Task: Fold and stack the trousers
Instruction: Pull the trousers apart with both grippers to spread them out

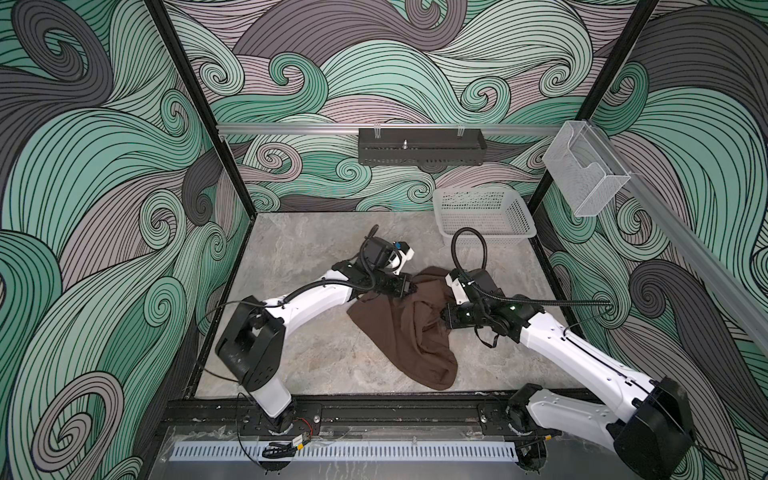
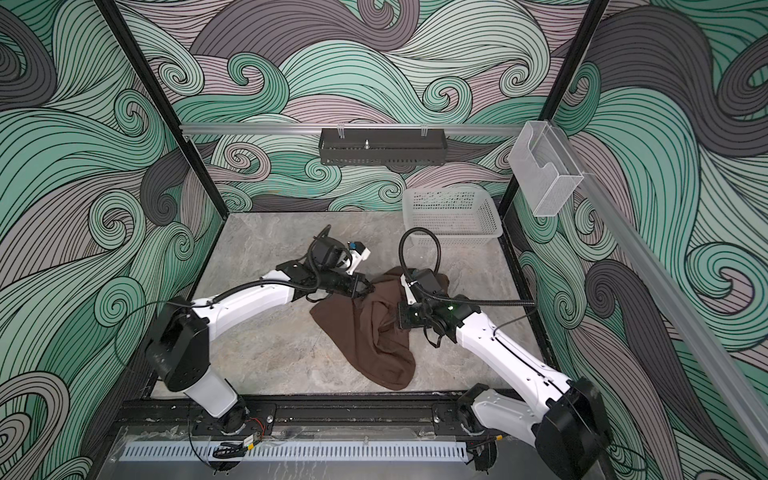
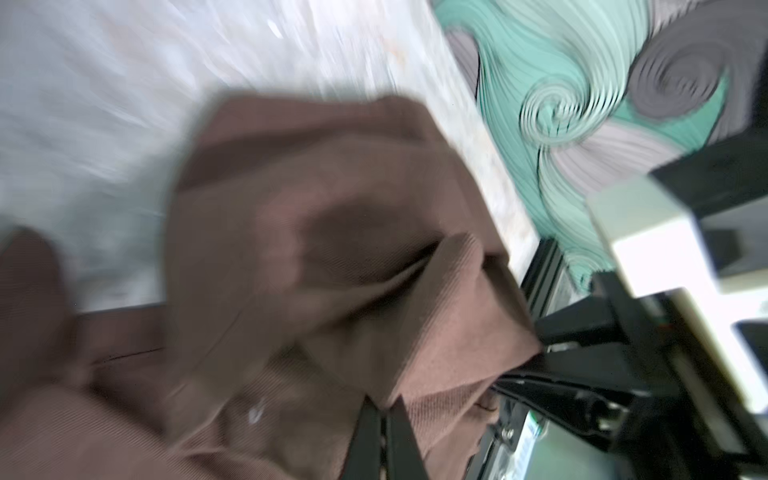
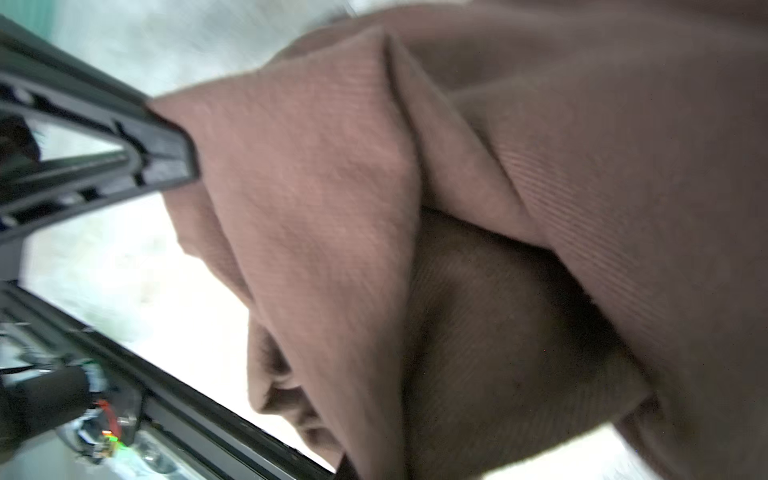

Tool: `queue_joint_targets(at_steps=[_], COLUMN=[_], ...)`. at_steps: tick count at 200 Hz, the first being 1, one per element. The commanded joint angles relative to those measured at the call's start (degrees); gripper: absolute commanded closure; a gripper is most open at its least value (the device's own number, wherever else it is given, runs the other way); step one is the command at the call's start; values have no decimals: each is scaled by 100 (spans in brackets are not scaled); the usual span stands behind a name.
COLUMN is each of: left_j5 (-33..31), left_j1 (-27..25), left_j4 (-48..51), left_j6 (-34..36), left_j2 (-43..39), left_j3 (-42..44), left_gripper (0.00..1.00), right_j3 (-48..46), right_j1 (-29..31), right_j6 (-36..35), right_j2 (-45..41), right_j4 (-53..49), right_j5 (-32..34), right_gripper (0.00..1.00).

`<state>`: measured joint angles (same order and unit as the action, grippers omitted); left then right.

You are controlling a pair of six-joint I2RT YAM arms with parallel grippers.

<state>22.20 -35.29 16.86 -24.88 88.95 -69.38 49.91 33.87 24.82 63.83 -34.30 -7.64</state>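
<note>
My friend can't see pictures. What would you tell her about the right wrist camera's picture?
Brown trousers fill most of the picture, bunched in soft folds. The black jaws of the right gripper are shut on an edge of the cloth, and a blurry pale table shows behind.

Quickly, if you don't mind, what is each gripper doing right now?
The left gripper is closed on the trousers.
The right gripper is closed on the trousers too.

white mesh basket point(image 1: 490, 237), black rail tray point(image 1: 422, 157), clear wall holder point(image 1: 582, 176)
</note>
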Motion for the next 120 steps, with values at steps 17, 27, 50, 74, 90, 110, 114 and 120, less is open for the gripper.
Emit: queue_joint_targets(at_steps=[17,27,50,74,90,110,114,120], left_j5=[-2208,-2393,-2458,-2381,-2062,-1464,-1347,-1168], left_j1=[1688,2114,3057,4047,4676,5200,5239,5249], left_j4=[458,763,1523,2078,2280,2378,2382,2366], left_j6=[-676,-720,-679,-508,-436,-360,-358,-335], left_j2=[-1868,-2173,-2588,-2746,-2694,-2425,-2349,-2244], left_j3=[91,34,-246,-472,-569,-654,-677,-695], left_gripper=[100,100,100,100,100,100,100,100], right_j3=[349,430,582,787,889,998,1015,1023], right_j1=[-431,-583,-1096,-1754,-2152,-2398,-2417,-2425], right_j6=[-98,-115,-122,-70,-46,-60,-62,-47], right_j2=[-536,-577,-609,-544,-522,-430,-402,-363], right_j4=[-495,-554,-619,-760,-794,-885,-896,-900], right_j5=[-5,-24,-149,-185,-218,-211,-189,-171], right_gripper=[100,100,100,100,100,100,100,100])
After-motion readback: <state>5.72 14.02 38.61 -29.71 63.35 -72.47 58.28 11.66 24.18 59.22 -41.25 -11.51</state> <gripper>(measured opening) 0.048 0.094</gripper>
